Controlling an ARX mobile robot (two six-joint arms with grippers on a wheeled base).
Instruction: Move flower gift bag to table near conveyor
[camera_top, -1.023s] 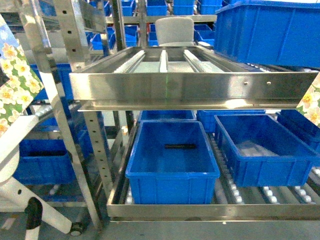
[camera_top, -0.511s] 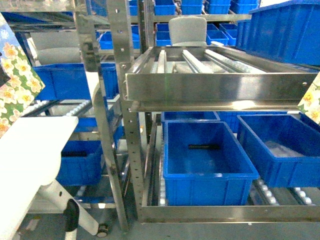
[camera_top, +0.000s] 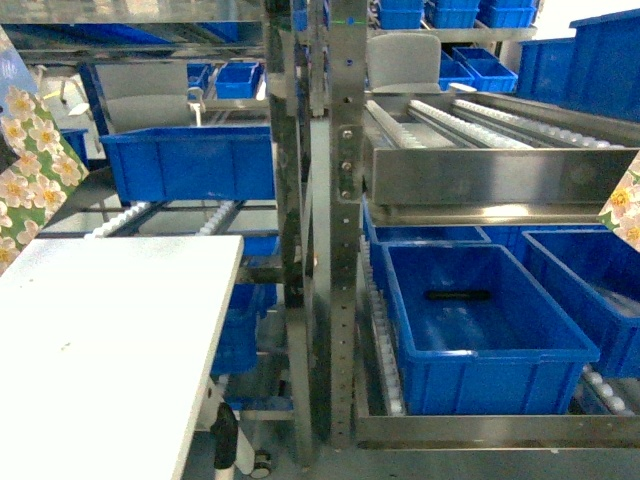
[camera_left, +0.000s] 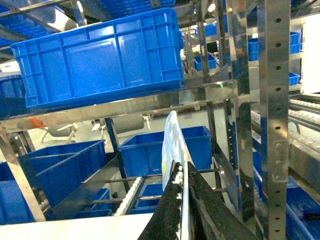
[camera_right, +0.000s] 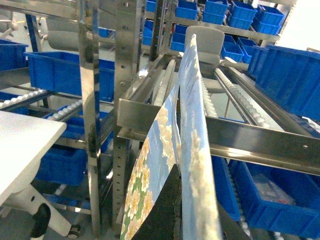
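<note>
Compared with a second ago, the head view has swung left: the table (camera_top: 110, 330) now fills the lower left beside the conveyor (camera_top: 500, 170), while both pincers, left (camera_left: 181, 210) and right (camera_right: 185, 210), hold the flower gift bag (camera_top: 30, 170) clamped aloft, undelivered.

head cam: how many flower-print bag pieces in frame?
2: one flower bag at the left edge above the table, one flower bag at the right edge beside the conveyor. Both cropped, so more may be hidden.
</note>
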